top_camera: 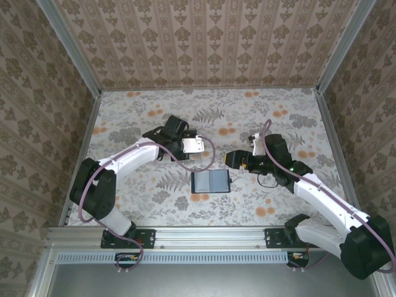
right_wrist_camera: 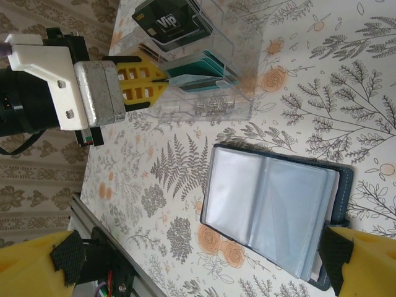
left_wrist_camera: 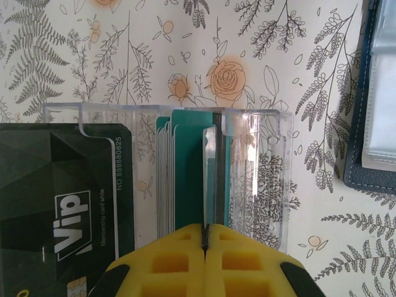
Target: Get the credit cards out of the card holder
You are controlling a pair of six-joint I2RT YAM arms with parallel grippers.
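One floral surface (top_camera: pixel 154 117). One card holder (top_camera: pixel 210 182) lies open and flat on it, between my arms, two see-through sleeve pages facing up. One clear box (left_wrist_camera: pixel 260 161) stands near it, apart. In the box: a stack of dark VIP cards (left_wrist_camera: pixel 55 185) plus a pack of teal cards (left_wrist_camera: pixel 185 167), count unreadable. My left tool (left_wrist_camera: pixel 205 244) is pinched on one thin card (left_wrist_camera: pixel 211 185), edge-on in the box. My right tool (right_wrist_camera: pixel 201 263) is spread wide, just beside the holder.

Patterned beige damask wallpaper covers the walls (top_camera: pixel 204 43) on three sides. Aluminium posts (top_camera: pixel 68 46) frame the corners. The desk (top_camera: pixel 210 102) wears pale floral cloth, with a metal rail (top_camera: pixel 204 235) along its near edge.
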